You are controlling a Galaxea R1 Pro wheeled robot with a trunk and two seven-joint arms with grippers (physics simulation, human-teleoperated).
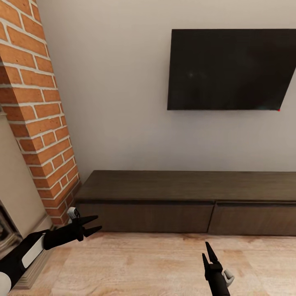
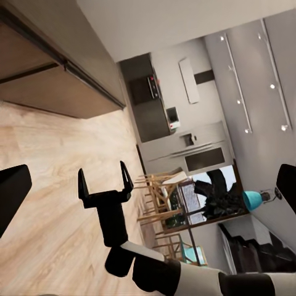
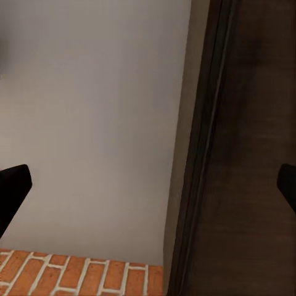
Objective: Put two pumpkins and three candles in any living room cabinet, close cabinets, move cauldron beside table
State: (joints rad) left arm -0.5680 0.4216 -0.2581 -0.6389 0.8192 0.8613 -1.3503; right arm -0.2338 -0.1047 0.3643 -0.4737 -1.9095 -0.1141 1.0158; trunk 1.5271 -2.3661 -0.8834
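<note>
— What lies ahead of your grippers?

— A long, low dark-brown cabinet (image 1: 185, 201) stands against a plain pale wall, just beyond both of my tools. Its wide handleless fronts sit flush and shut, and its top is bare wood grain. My left gripper (image 1: 95, 225) hovers just short of the cabinet's near end, fingers spread, nothing between them. My right gripper (image 1: 208, 251) points up at the middle fronts from a little farther back, over light wood floor (image 1: 144, 263); its fingers stand wide apart and hold nothing.

— And the room around you?

— A red brick column (image 1: 41, 123) rises beside my left arm. A black wall-mounted television (image 1: 232, 68) hangs above the cabinet, over my right gripper, with a small red dot at its lower corner. My left wrist camera looks across the floor past my right gripper (image 2: 103, 180) to wooden chairs (image 2: 161, 206), a turquoise lamp (image 2: 251, 198) and dark kitchen units (image 2: 148, 105) far off.

— Any brands or writing?

— None that I can read on the television or cabinet.
</note>
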